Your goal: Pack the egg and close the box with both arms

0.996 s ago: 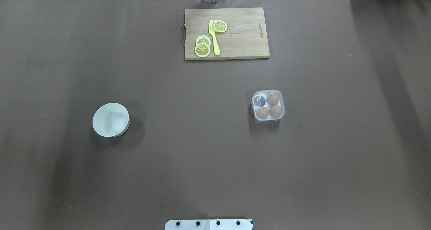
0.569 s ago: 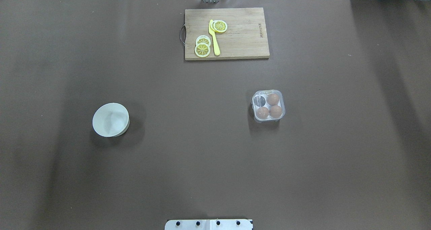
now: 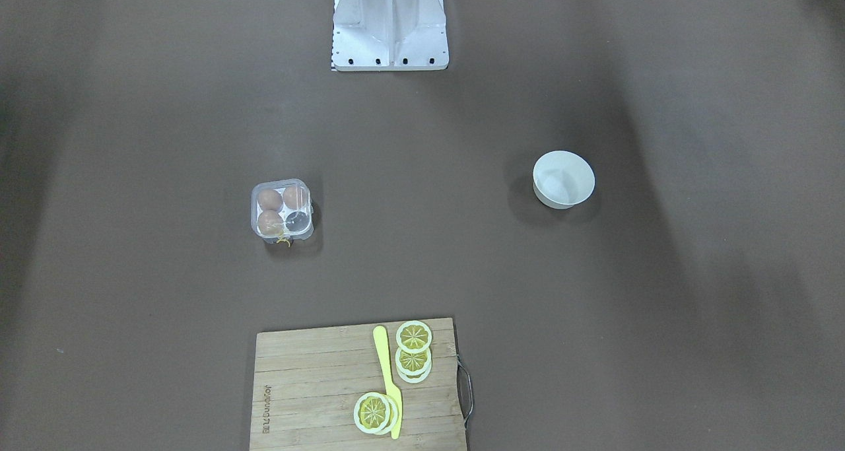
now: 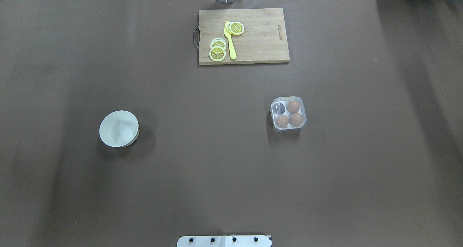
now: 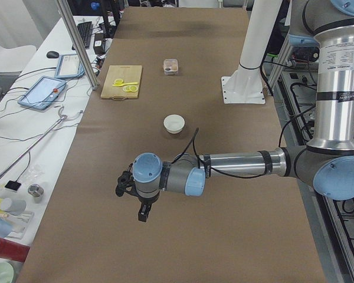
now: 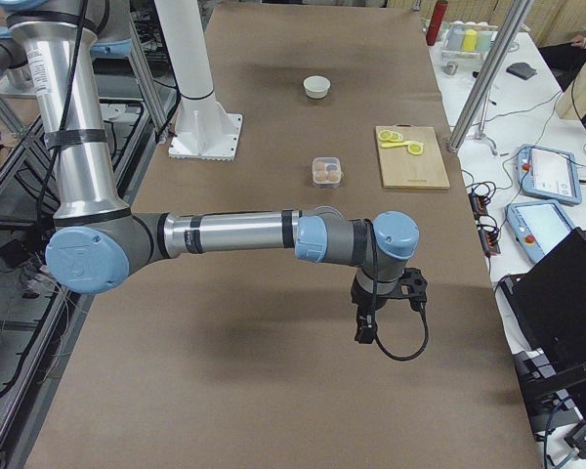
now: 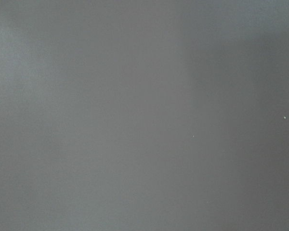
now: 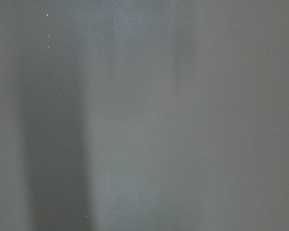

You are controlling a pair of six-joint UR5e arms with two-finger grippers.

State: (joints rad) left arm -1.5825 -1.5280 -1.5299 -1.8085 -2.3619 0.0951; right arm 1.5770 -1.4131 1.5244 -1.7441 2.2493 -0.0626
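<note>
The clear box (image 4: 288, 114) stands right of the table's middle, with its lid lying down over the cups. Three brown eggs show through it: one egg (image 4: 293, 106) at the far right, two at the near side. The fourth cup shows only a white label and dark patch. A yellow thread (image 3: 284, 242) hangs at its far side. The left gripper (image 5: 143, 212) hovers over bare table at the robot's left end, far from the box (image 5: 171, 66). The right gripper (image 6: 366, 327) hovers at the right end. I cannot tell whether either is open or shut. The wrist views show only brown table.
A white bowl (image 4: 119, 128) stands on the left half. A wooden cutting board (image 4: 243, 36) with lemon slices and a yellow knife lies at the far edge. The white stand (image 3: 389, 22) is at the robot's side.
</note>
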